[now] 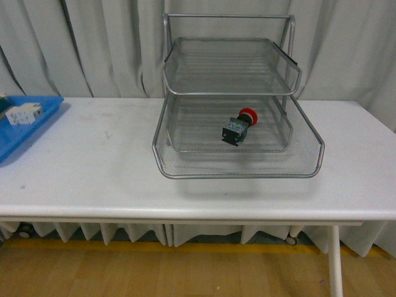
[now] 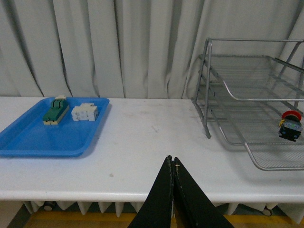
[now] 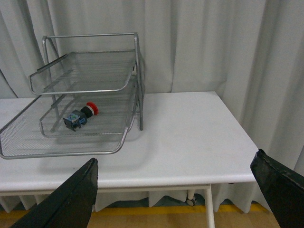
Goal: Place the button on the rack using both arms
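From where I stand, the rack (image 1: 230,93) fills the centre and upper right of the front view, standing on the white table (image 1: 93,173). Its top tier holds nothing I can see. The button (image 1: 238,127) lies on its side on what looks like the lower tier, red cap toward the curtain. At the left edge of that view a blue tray (image 2: 47,140) holds a white block (image 2: 84,112) and a green-and-cream switch (image 2: 56,110), side by side. The left gripper (image 2: 171,159) has its fingers pressed together on nothing, well apart from the button. The right gripper (image 3: 175,159) is spread wide, also well short of the rack.
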You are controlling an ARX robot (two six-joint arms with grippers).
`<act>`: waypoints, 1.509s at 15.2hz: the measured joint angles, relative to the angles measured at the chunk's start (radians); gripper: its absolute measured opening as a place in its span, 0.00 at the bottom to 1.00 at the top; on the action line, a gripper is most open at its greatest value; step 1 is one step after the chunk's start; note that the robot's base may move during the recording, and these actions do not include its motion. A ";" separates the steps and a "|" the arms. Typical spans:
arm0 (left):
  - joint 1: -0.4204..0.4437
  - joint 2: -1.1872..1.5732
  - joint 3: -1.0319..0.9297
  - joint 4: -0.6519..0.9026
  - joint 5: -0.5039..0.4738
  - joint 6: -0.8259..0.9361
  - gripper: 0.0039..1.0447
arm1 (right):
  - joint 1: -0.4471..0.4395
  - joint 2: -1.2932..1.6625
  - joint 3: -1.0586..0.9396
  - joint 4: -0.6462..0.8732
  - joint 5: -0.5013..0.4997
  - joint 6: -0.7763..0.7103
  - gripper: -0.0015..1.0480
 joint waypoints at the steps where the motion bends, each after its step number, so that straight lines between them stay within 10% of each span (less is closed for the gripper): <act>1: 0.000 -0.021 0.000 -0.016 0.000 0.000 0.01 | 0.000 0.000 0.000 0.000 0.000 0.000 0.94; 17: 0.000 -0.308 0.000 -0.318 0.000 0.000 0.02 | 0.000 0.000 0.000 0.000 0.000 0.000 0.94; 23: 0.000 -0.308 0.000 -0.318 0.000 -0.002 0.72 | 0.000 0.000 0.000 0.000 0.000 0.000 0.94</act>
